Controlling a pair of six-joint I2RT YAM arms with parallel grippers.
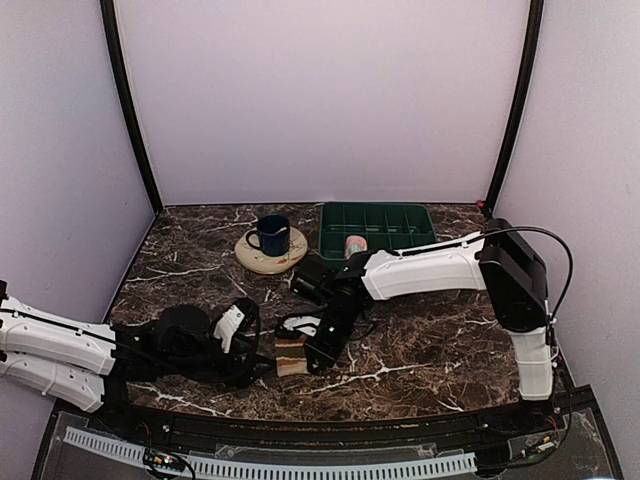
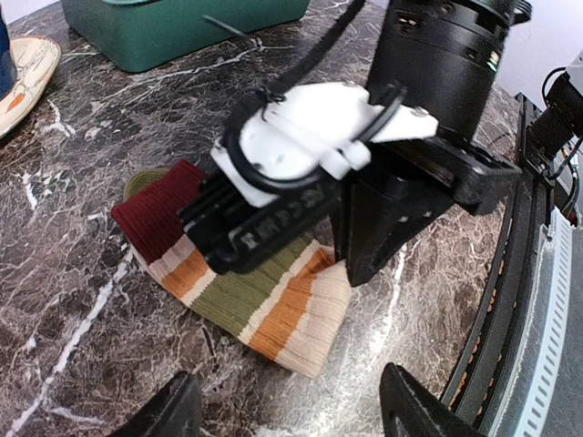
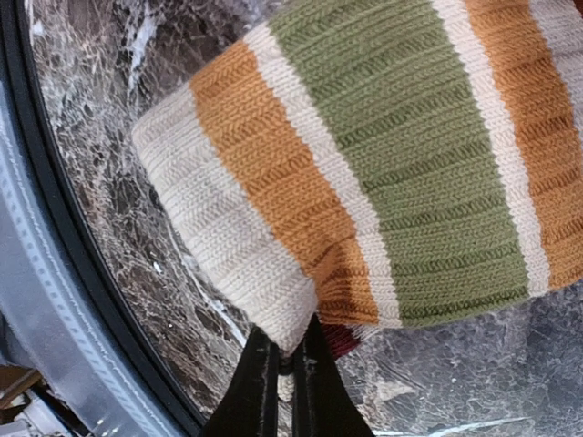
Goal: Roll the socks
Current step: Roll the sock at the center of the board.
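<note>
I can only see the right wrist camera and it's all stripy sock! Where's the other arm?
Observer: The left gripper is just left of the striped sock, open and holding nothing.
Operator: Is there other stuff on the table?
Observer: Yes, a blue mug stands on a round plate near the back.
Operator: Anything else?
Observer: A green tray sits right of the mug, with a small pink object inside.
</note>
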